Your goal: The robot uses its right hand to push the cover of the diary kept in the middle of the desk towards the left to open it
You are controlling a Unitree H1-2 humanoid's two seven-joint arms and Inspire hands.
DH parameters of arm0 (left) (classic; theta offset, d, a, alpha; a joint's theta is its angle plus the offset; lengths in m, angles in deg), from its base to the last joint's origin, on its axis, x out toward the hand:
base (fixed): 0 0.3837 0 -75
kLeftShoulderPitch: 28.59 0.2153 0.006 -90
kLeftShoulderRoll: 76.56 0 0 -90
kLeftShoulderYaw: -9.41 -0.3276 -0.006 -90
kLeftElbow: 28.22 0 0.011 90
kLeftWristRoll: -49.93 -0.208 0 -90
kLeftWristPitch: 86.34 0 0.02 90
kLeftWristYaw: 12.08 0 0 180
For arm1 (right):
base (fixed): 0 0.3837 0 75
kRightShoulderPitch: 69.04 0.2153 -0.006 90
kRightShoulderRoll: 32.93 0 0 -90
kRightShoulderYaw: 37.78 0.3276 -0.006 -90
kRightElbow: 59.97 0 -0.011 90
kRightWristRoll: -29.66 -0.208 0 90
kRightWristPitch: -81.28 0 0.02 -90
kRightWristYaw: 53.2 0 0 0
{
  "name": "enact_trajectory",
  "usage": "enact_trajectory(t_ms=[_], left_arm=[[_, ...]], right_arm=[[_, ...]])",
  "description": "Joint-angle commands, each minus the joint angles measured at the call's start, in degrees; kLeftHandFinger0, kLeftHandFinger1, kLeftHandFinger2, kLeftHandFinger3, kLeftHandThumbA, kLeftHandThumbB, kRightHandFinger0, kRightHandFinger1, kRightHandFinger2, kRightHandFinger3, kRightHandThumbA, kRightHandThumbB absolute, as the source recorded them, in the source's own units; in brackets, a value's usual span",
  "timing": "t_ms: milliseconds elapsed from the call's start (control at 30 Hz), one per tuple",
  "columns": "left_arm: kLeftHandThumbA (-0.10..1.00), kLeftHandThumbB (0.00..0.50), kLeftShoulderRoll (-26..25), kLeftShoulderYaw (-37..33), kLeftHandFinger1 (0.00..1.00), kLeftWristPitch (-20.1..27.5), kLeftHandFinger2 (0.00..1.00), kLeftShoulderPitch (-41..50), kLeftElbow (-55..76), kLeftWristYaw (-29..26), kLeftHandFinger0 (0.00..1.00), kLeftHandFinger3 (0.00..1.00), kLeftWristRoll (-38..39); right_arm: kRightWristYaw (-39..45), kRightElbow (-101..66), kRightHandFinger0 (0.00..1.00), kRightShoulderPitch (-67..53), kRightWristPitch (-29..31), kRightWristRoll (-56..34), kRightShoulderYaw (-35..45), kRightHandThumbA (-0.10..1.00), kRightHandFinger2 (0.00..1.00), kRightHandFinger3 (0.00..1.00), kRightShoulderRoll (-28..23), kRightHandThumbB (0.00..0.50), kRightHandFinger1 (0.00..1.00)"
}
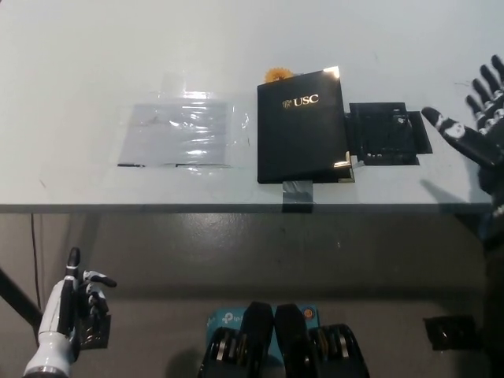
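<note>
The black diary point(302, 126) with gold "USC" lettering lies shut in the middle of the white desk point(79, 63). A strip of grey tape point(297, 192) holds its near edge at the desk's front. My black right hand point(476, 126) hovers open over the desk's right side, fingers spread, well to the right of the diary and not touching it. My white left hand point(75, 307) rests low at the lower left, below the desk, holding nothing.
A black flat patch point(387, 134) lies just right of the diary. A clear plastic sheet point(179, 134) is taped to the desk left of the diary. A small orange thing point(275, 75) peeks out behind the diary's far edge.
</note>
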Motion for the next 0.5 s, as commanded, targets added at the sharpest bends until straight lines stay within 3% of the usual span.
enact_trajectory(t_ms=[0,133,233,367,400,467], left_arm=[[1.0,0.488,-0.26,0.06,0.14,0.85,0.13,-0.25,1.7,-0.64,0.07,0.31,0.04],[1.0,0.444,-0.09,0.16,0.14,0.98,0.15,-0.38,2.1,-0.82,0.06,0.33,0.08],[1.0,0.475,-0.24,0.19,0.15,0.91,0.14,-0.51,1.81,-0.44,0.08,0.32,0.44],[1.0,0.471,-0.11,0.02,0.15,2.03,0.14,-0.68,1.38,-0.29,0.07,0.32,0.45],[1.0,0.497,0.14,0.15,0.16,-0.09,0.14,-0.72,2.2,-0.78,0.08,0.31,0.33],[1.0,0.496,0.58,-0.06,0.17,-0.33,0.14,-0.65,2.3,-0.78,0.1,0.31,0.38]], right_arm=[[-5.0,4.61,1.0,5.87,-7.06,-8.26,4.47,1.0,1.0,1.0,3.79,0.112,1.0],[-5.99,7.87,1.0,6.98,-4.9,-5.45,4.85,1.0,1.0,1.0,6.82,0.139,1.0],[-7.56,11.4,1.0,7.44,-2.19,-4.13,4.6,1.0,1.0,1.0,9.64,0.12,1.0],[-7.99,13.92,1.0,6.9,-0.39,-4.29,4.56,1.0,1.0,1.0,12.09,0.086,1.0],[-8.79,15.73,1.0,7.09,0.96,-4.88,5.23,1.0,1.0,1.0,13.6,0.076,1.0],[-9.6,16.83,1.0,6.55,1.97,-4.66,5.39,1.0,1.0,1.0,14.92,0.09,1.0]])
